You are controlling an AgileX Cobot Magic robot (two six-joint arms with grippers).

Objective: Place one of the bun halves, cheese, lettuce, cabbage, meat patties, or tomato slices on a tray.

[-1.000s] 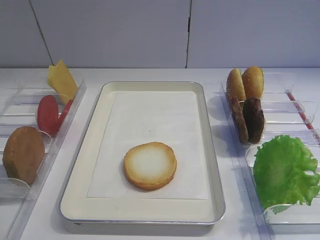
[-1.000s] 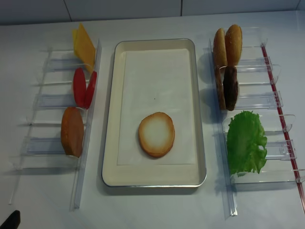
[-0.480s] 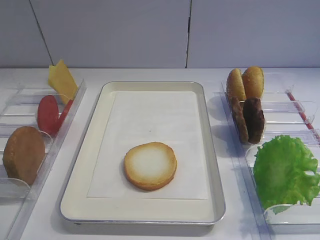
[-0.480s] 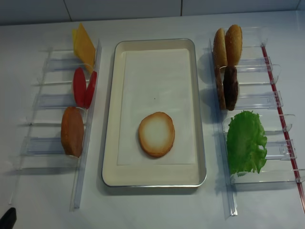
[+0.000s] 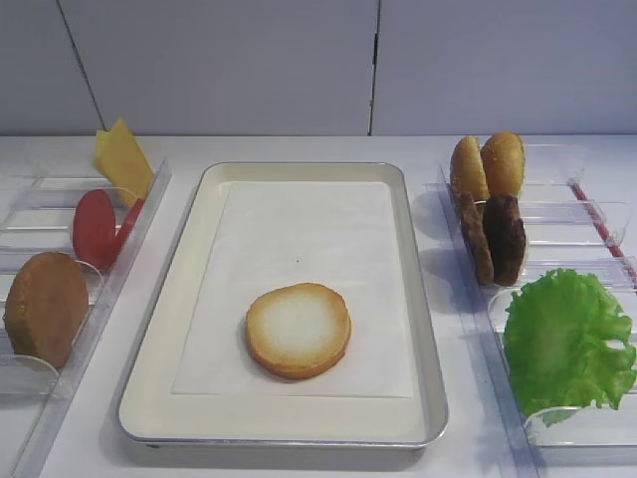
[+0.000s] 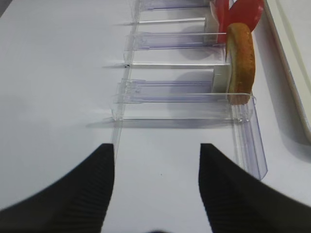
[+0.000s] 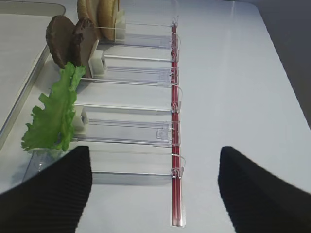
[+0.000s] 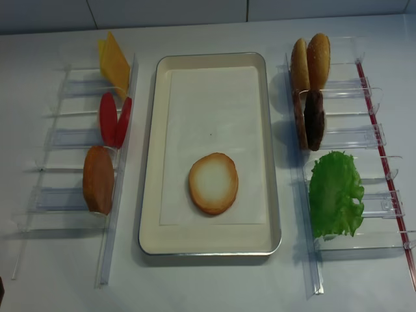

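A pale bun half (image 5: 299, 330) (image 8: 213, 182) lies flat on the paper liner at the near end of the silver tray (image 5: 164, 329) (image 8: 151, 162). In the left rack stand the cheese (image 5: 121, 159) and the tomato slices (image 5: 97, 227). The meat patties (image 5: 498, 239) (image 7: 70, 34) and the lettuce (image 5: 565, 339) (image 7: 56, 111) stand in the right rack. Cabbage is out of view. My left gripper (image 6: 156, 155) is open over bare table, short of the left rack. My right gripper (image 7: 154, 155) is open at the near end of the right rack. Both are empty.
A brown flat patty stands at the near end of the left clear rack (image 6: 170, 92). Two golden buns (image 5: 488, 164) stand at the far end of the right rack. A red strip (image 7: 175, 145) runs along its outer edge.
The dark tip of my left gripper at the bottom-left corner of the overhead view has slid almost out of the picture. The food and the tray have not moved.
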